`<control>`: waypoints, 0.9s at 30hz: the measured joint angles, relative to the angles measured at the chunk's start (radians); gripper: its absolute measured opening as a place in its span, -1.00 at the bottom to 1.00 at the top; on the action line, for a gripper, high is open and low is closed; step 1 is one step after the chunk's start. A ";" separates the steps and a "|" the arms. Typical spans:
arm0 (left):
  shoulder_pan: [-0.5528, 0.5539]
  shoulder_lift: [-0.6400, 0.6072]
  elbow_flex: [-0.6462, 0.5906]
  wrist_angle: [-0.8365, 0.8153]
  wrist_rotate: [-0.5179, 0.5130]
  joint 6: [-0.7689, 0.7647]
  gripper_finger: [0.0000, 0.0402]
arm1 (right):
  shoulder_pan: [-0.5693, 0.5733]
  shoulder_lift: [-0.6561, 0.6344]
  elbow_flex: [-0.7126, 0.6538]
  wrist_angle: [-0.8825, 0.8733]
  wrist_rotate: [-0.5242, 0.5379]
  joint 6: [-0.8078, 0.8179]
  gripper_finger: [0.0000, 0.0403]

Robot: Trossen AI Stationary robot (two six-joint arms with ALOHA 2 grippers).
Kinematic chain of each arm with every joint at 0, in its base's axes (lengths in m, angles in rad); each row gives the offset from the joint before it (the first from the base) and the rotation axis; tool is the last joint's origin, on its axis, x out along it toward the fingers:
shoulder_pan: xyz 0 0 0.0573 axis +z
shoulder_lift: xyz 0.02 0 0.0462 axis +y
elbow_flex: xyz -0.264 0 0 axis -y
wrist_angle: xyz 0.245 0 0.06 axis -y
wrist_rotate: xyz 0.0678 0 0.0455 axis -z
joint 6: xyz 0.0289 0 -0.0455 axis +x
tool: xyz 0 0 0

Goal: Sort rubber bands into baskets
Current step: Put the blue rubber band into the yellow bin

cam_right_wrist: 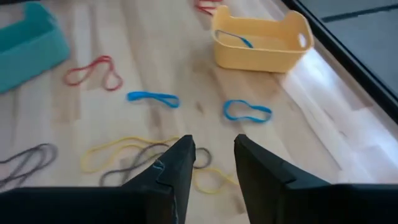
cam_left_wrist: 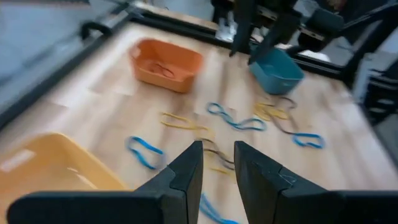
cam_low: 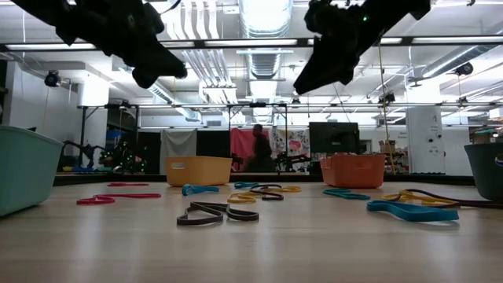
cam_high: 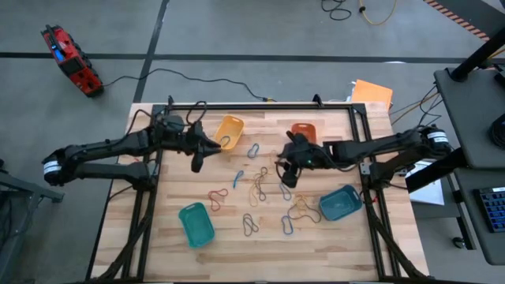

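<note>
The 2 arms are dark, near black, built of slim jointed segments. The left arm [cam_high: 102, 150] has a white band near its base, as does the right arm [cam_high: 387, 146]. Black cables trail along both. Each ends in 2 dark, angular fingers [cam_left_wrist: 186, 177].

Rubber bands [cam_high: 254, 189] scattered — four baskets [cam_high: 196, 224] around.

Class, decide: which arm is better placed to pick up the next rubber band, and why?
Probably the right. Its gripper hangs part open near the central tangle of bands; the left gripper, also part open, hangs beside the yellow basket, over bare table.
</note>
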 joint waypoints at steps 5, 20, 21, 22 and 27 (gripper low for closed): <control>-0.109 0.000 0.000 -0.032 -0.055 -0.126 -0.62 | 0.025 -0.018 0.000 -0.034 0.000 0.000 -0.52; -0.330 0.093 0.000 -0.081 -0.370 -0.435 -0.62 | 0.028 -0.029 -0.004 -0.100 -0.001 0.009 -0.42; -0.332 0.120 0.000 -0.079 -0.373 -0.448 -0.62 | 0.028 -0.029 -0.004 -0.100 -0.001 0.005 -0.41; -0.334 0.147 0.000 -0.073 -0.376 -0.458 -0.62 | 0.028 -0.029 -0.004 -0.100 -0.001 0.002 -0.40; -0.335 0.280 0.026 -0.070 -0.409 -0.490 -0.62 | 0.027 -0.029 -0.004 -0.099 0.000 -0.009 -0.33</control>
